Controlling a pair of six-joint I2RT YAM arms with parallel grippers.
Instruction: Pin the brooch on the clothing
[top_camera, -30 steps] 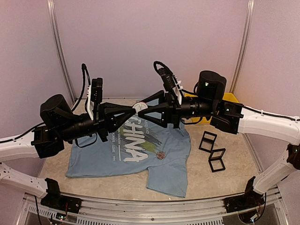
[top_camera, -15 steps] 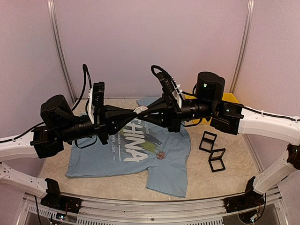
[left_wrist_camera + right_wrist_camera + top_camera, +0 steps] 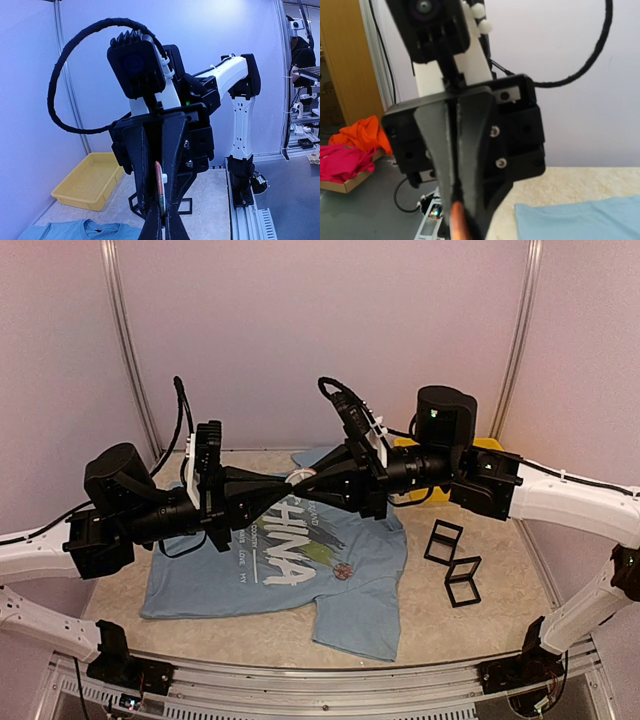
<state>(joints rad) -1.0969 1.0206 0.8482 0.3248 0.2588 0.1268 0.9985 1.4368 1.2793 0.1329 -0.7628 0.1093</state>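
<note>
The light blue "CHINA" T-shirt [image 3: 285,575] lies flat on the table. It also shows in the left wrist view [image 3: 75,231] and the right wrist view [image 3: 580,220]. Above it the two grippers meet tip to tip in mid-air. Between them is the brooch [image 3: 297,473], a small round disc. Edge-on in the left wrist view it has a reddish rim and a white back piece [image 3: 161,187]. In the right wrist view it is an orange blur [image 3: 457,224]. My left gripper [image 3: 288,486] [image 3: 163,224] is shut on it. My right gripper [image 3: 304,480] [image 3: 462,226] is closing on it from the other side.
A small reddish item [image 3: 343,571] sits on the shirt's chest. Two black open frames [image 3: 443,541] [image 3: 463,580] stand right of the shirt. A yellow tray [image 3: 492,448] [image 3: 90,180] is at the back right. Orange and pink cloths [image 3: 347,150] lie off the table.
My right gripper's jaws, spread a second ago, have nearly closed onto the brooch held by the left gripper. Both wrists have turned slightly.
</note>
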